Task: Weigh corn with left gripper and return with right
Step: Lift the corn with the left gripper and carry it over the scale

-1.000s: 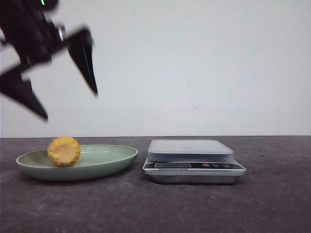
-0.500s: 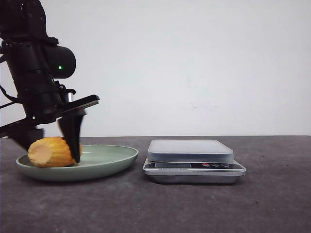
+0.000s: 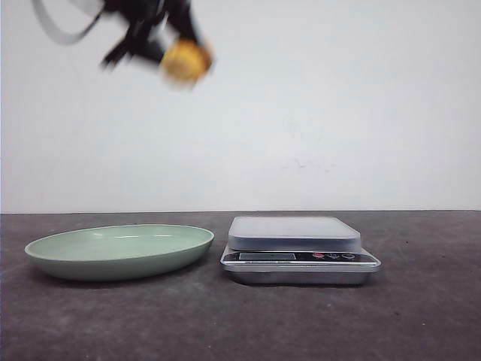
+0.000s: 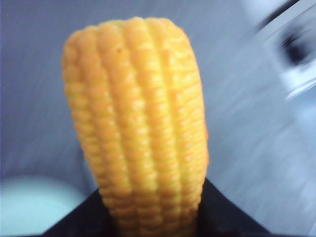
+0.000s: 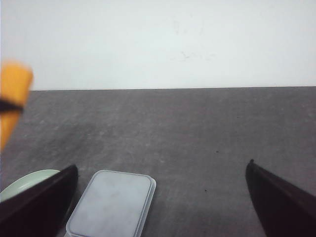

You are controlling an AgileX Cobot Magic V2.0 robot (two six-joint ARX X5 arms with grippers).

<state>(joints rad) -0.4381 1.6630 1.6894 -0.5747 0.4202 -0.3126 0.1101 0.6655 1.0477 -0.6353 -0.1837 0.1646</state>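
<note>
Left claw [image 3: 161,45] raised high, clamped; right claw [image 5: 160,197] spread wide.

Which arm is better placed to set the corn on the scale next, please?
The left. Its hand already grips the corn, raised high above the plate. The scale is bare. The right hand is open and carries nothing.

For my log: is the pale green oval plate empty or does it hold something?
Empty. The pale green oval plate has nothing inside; the yellow stubby corn cob is high above, in the left end effector.
</note>
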